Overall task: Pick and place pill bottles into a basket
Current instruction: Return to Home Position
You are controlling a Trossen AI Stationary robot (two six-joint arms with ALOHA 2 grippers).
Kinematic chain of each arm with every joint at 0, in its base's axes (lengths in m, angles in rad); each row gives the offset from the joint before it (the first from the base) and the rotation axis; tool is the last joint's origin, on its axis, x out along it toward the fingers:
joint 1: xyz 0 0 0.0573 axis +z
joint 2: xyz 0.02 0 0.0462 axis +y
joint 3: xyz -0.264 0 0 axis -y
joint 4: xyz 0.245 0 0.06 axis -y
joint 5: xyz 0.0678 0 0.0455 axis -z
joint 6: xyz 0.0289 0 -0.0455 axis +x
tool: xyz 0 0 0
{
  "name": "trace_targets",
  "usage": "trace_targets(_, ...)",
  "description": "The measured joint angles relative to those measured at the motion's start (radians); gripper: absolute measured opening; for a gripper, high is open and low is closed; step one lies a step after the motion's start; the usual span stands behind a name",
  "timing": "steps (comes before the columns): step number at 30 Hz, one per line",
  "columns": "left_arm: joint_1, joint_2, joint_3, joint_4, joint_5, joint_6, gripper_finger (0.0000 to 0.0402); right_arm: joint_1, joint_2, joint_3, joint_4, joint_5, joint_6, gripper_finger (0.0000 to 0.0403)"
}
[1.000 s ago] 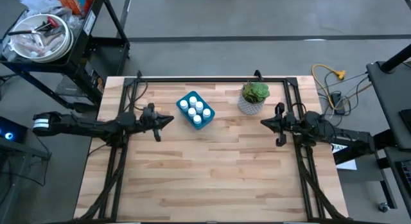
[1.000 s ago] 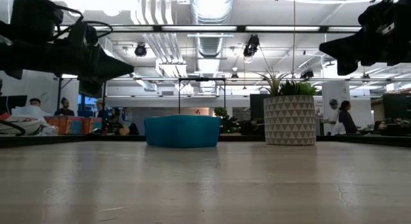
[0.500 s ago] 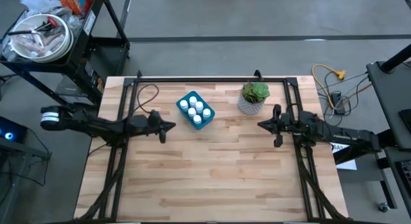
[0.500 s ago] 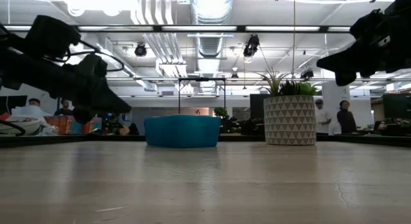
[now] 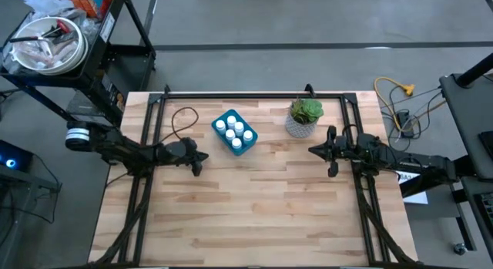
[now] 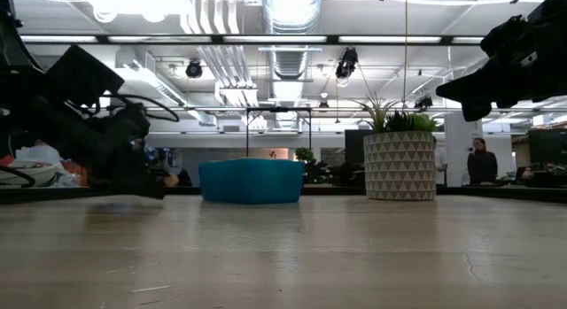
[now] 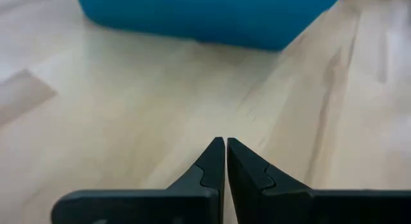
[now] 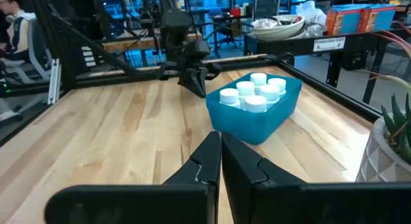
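The blue basket (image 5: 234, 132) stands on the wooden table at its far middle, also visible in the low view (image 6: 251, 181). Several white pill bottles (image 5: 235, 130) stand upright inside it, caps up (image 8: 253, 92). My left gripper (image 5: 202, 157) is shut and tipped downward, low over the table, left of and nearer than the basket (image 7: 212, 15); its fingertips (image 7: 225, 142) hold nothing. My right gripper (image 5: 312, 151) is shut and level, well above the table right of the basket, and holds nothing (image 8: 220, 135).
A white patterned pot with a green plant (image 5: 305, 119) stands right of the basket, close to my right gripper. Black frame rails (image 5: 246, 95) run along the table's far, left and right sides. Bare wood (image 5: 254, 207) fills the near half.
My left gripper has sunk from well above the table to just over it, tipping nose-down and shifting a little toward the near edge. It stays shut. The basket and bottles have not moved.
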Motion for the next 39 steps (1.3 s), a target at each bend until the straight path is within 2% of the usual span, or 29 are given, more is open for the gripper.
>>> trace_targets(14,0.000,0.133,0.007,0.147,0.002,0.000,0.0000,0.000,0.000,0.000,0.000,0.000,0.002,0.0009)
trace_targets(25,0.000,0.195,0.077,0.170,0.001,0.000,0.0000,0.000,0.000,0.000,0.001,0.003,0.002,0.0009)
trace_targets(39,0.000,0.250,0.086,0.175,-0.001,0.000,0.0000,0.000,0.000,0.000,0.001,0.002,0.002,0.0009)
